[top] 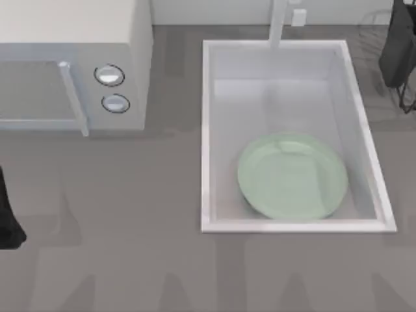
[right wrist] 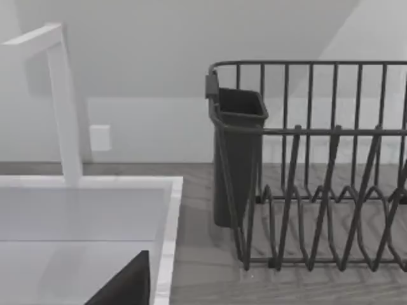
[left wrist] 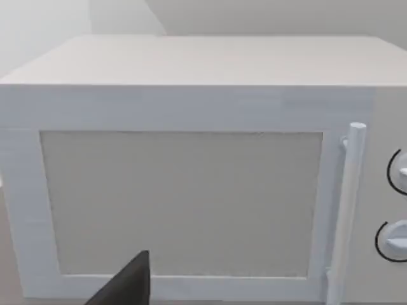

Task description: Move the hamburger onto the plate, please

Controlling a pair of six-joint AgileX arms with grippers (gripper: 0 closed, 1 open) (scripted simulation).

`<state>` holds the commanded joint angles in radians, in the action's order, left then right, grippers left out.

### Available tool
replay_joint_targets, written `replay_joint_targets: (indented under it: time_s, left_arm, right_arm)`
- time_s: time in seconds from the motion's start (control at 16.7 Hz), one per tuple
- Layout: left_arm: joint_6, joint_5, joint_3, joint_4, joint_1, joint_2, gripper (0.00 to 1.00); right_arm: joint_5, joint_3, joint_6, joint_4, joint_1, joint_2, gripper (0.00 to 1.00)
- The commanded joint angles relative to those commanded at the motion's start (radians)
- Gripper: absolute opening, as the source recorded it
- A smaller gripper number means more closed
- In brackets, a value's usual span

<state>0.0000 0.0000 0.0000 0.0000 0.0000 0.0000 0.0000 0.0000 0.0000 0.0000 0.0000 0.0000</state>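
I see no hamburger on the counter, so I guess it sits behind the white microwave's closed door, nearer my left gripper at lower left; the large pale green round plate lies in the sink at centre right; whether my jaws are clenched I cannot tell.

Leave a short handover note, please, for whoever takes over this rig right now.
Left end effector: at the table's left edge, facing the microwave, whose door is shut.
Right end effector: at the far right, near the dish rack and the sink.
Plate: lies flat in the sink; the hamburger is not yet on it.
Done: nothing so far.
Left: locate the hamburger, perhaps behind the microwave door, grasp it, and set it on the plate.
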Motion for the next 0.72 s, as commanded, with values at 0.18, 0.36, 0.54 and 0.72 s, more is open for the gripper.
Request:
replay_joint_targets:
  time_s: [0.18,0.36,0.54,0.72]
  left_arm:
    - [0.0,0.0,0.0,0.0,0.0,0.0,1.0]
    - [0.0,0.0,0.0,0.0,0.0,0.0,1.0]
    - [0.0,0.0,0.0,0.0,0.0,0.0,1.0]
    - [0.0,0.0,0.0,0.0,0.0,0.0,1.0]
  right_arm:
    - [0.0,0.009,-0.006,-0.007,-0.002,0.01,1.0]
    - [-0.001,0.097,-0.064,-0.067,-0.017,0.104,1.0]
    - [-0.001,0.252,-0.166,-0.176,-0.048,0.292,1.0]
    - [0.001,0.446,-0.298,-0.319,-0.087,0.568,1.0]
